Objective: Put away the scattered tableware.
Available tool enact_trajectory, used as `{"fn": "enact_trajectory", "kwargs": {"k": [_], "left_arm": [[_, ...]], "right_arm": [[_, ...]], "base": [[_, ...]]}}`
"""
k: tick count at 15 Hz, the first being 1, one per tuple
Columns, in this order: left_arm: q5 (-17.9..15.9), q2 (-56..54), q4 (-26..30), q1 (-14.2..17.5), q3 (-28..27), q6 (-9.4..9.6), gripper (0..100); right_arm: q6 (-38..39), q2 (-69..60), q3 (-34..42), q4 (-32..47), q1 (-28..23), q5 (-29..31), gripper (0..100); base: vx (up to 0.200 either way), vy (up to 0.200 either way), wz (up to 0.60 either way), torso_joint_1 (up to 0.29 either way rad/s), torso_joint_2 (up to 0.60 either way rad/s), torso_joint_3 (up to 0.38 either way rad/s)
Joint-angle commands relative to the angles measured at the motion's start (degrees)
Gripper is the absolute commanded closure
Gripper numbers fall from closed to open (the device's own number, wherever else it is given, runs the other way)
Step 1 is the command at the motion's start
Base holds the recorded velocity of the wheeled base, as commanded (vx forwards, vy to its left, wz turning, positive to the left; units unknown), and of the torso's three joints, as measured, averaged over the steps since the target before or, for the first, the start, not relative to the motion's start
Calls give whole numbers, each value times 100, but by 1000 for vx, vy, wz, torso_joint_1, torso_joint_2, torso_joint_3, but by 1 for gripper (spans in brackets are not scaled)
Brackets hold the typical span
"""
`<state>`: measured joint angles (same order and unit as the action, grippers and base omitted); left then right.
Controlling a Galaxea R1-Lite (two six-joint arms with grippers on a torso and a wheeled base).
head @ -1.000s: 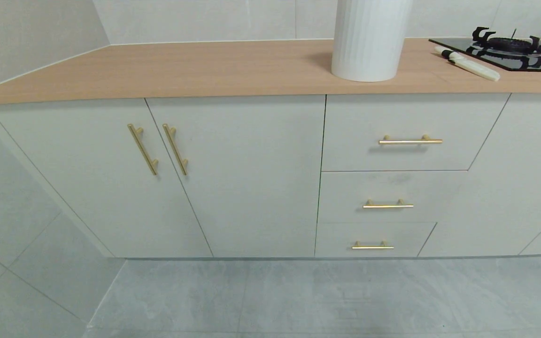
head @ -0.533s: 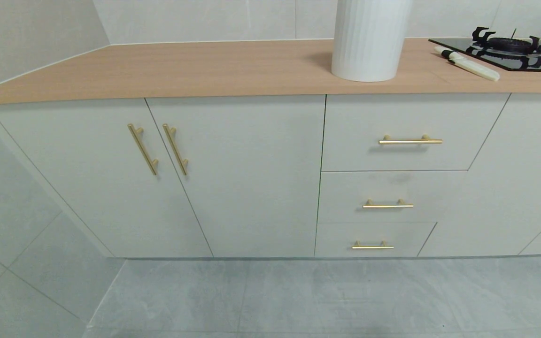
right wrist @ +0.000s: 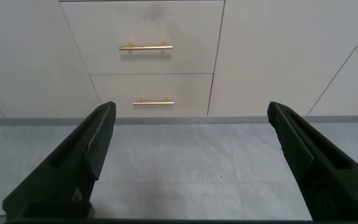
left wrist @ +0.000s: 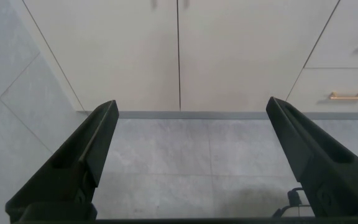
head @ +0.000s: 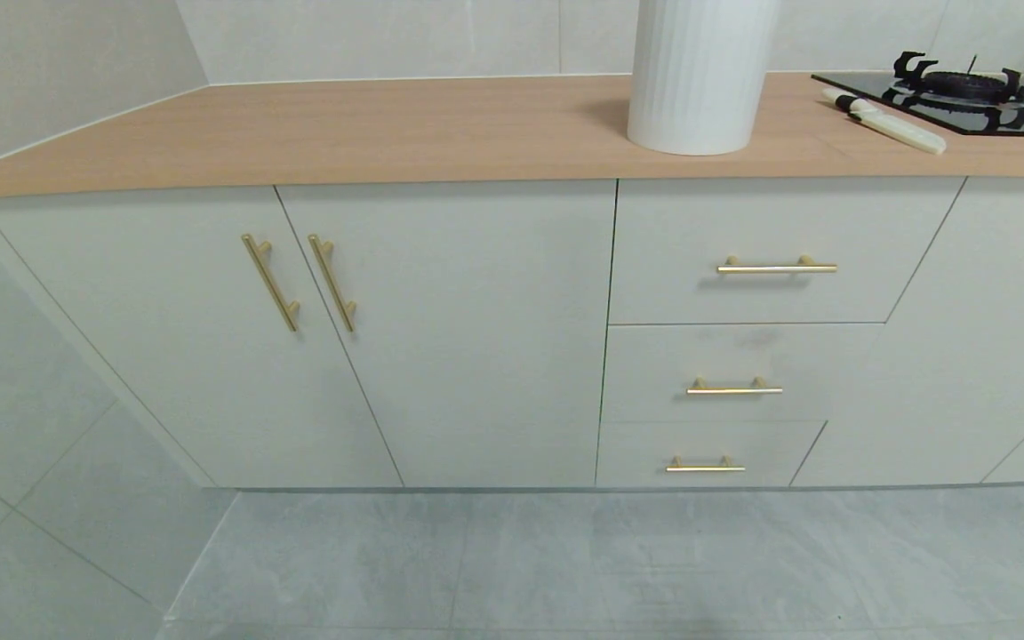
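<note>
Head view: wooden countertop (head: 343, 133) over pale cabinets. Knife (head: 887, 122) lies flat on countertop at 2 o'clock, just beside hob (head: 992, 116) edge. White ribbed canister (head: 699, 80) stands at 1 o'clock.
Left wrist view: left gripper (left wrist: 191, 104) spread wide, empty, above floor, facing cabinet doors (left wrist: 241, 50).
Right wrist view: right gripper (right wrist: 190, 107) spread wide, empty, facing lower drawers (right wrist: 148, 25).

A canister (head: 699, 80) stands on the surface (head: 388, 129), with a knife (head: 887, 121) to its right, beside the stove (head: 965, 102). Below are doors (head: 476, 338) at left and stacked drawers (head: 743, 298) at right.
</note>
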<state>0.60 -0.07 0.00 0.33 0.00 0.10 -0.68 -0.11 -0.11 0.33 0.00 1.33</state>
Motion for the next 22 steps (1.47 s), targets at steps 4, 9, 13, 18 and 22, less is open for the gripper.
{"fn": "enact_trajectory", "kwargs": {"k": [4,9,13,18,22], "left_arm": [[2,7,0,2,0,105,0],[2,7,0,2,0,61,0],[2,7,0,2,0,25,0],[2,7,0,2,0,-10,0],[2,7,0,2,0,-10,0]], "right_arm": [[16,11,2,20,0,8,0],[7,11,2,20,0,8,0],[7,11,2,20,0,8,0],[16,11,2,20,0,-1,0],[16,11,2,20,0,-1,0]], "base": [[0,0,0,0,0,0],[80,0,0,1,1,0],[200,0,0,1,2,1],[200,0,0,5,3,0],[200,0,0,4,0,4]]}}
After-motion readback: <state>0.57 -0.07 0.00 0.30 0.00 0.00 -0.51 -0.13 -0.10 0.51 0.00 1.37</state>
